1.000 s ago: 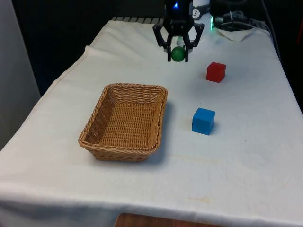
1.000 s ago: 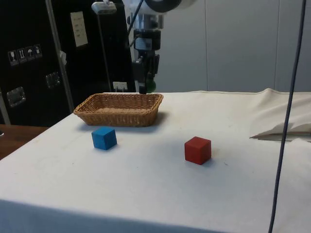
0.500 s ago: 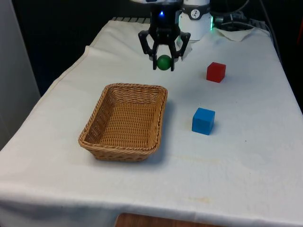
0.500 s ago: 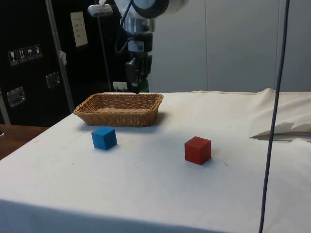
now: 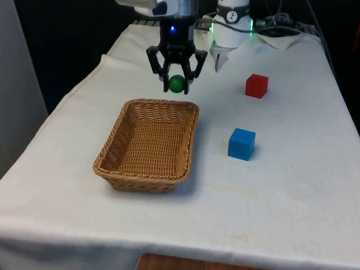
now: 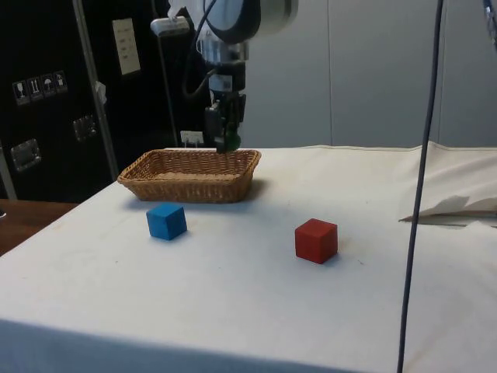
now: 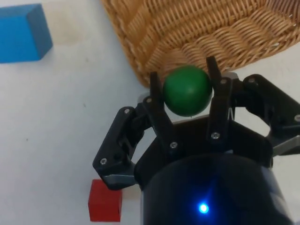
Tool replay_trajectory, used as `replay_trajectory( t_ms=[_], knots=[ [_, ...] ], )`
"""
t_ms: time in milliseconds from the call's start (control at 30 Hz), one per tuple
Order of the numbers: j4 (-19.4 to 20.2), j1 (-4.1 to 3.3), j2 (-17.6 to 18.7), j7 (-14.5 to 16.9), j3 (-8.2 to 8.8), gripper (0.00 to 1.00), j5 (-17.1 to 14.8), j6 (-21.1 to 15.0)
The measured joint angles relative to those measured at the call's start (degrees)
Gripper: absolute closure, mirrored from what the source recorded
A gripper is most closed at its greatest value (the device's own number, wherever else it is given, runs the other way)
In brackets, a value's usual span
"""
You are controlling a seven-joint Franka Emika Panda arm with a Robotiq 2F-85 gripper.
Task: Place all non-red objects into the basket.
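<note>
Pincer (image 5: 177, 85) pinches green ball (image 5: 177, 84) above basket (image 5: 147, 144) rim — basket's length runs towards the robot.

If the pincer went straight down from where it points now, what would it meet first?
Probably the wicker basket's far rim: the pincer, gripping the green ball, hangs about over that edge, though depth is unclear.

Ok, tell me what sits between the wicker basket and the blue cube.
Nothing: in the front view only bare white cloth separates the woven wicker basket from the blue cube. The side view agrees.
</note>
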State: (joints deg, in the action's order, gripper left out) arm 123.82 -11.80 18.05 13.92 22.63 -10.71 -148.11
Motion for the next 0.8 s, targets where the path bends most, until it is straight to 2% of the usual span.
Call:
replay_trajectory(
  t_ms=[300,400,633,800],
  knots=[
    [-1.0,0.4,4.2,3.5,0.46,1.0,-5.1,-3.6],
    [-1.5,0.52,4.8,3.7,0.46,1.0,-5.6,-3.8],
    [-6.9,1.09,10.6,5.0,0.57,1.0,-8.7,-4.1],
    [-8.0,1.26,12.0,5.8,0.63,1.0,-10.0,-4.1]
  ],
)
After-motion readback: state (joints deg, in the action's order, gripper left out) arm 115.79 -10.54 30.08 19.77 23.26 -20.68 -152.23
